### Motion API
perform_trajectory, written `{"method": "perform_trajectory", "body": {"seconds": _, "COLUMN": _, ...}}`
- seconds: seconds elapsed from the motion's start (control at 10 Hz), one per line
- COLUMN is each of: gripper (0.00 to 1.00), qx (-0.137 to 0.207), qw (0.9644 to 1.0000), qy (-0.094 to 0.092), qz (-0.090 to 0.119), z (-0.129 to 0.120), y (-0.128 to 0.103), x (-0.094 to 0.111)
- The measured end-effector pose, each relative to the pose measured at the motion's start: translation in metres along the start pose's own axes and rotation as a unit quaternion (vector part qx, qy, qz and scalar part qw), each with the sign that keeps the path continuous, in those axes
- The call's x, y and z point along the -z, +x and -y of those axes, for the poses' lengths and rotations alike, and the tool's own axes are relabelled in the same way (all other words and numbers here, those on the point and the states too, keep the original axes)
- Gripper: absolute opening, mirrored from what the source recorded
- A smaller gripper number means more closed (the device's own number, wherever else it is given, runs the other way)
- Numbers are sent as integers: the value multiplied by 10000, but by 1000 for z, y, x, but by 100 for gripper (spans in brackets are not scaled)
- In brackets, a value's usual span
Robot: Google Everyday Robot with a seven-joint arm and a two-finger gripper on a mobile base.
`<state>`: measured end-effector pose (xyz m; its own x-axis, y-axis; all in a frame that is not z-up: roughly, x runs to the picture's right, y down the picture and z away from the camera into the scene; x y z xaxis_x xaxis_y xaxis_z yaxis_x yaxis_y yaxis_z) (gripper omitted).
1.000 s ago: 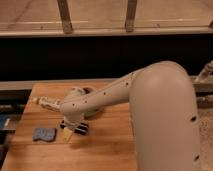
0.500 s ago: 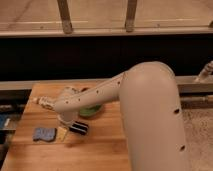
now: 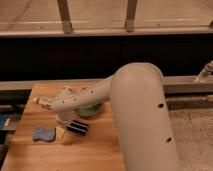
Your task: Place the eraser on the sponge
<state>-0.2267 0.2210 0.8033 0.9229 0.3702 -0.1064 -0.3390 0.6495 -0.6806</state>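
The eraser [image 3: 77, 128], a small black block with thin white stripes, lies on the wooden surface [image 3: 100, 150] right of the soft blue-grey sponge [image 3: 44, 134]. The gripper [image 3: 66, 132] hangs between them, fingers spread.

**Narrow slot between sponge and eraser, open board in front**

The gripper [image 3: 62, 131] hangs low over the wooden table [image 3: 105, 152], fingers apart, in the tight gap between the sponge [image 3: 44, 133] and the eraser [image 3: 77, 127]. The green bowl [image 3: 92, 109] sits just behind the eraser. The white arm [image 3: 100, 95] crosses above the bowl and blocks the back. In front of the sponge and eraser the board lies open.
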Motion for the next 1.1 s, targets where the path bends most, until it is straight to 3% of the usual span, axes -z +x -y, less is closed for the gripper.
{"method": "perform_trajectory", "body": {"seconds": 0.2, "gripper": 76, "qx": 46, "qw": 10000, "qy": -36, "qz": -34, "z": 1, "y": -4, "x": -7}}
{"method": "perform_trajectory", "body": {"seconds": 0.6, "gripper": 37, "qx": 152, "qw": 9998, "qy": -8, "qz": -162, "z": -2, "y": -2, "x": -11}}
{"method": "perform_trajectory", "body": {"seconds": 0.9, "gripper": 8, "qx": 153, "qw": 9997, "qy": 95, "qz": -175, "z": -2, "y": 2, "x": -4}}
{"method": "perform_trajectory", "body": {"seconds": 1.1, "gripper": 0, "qx": 170, "qw": 9996, "qy": 199, "qz": -130, "z": -2, "y": 3, "x": 7}}
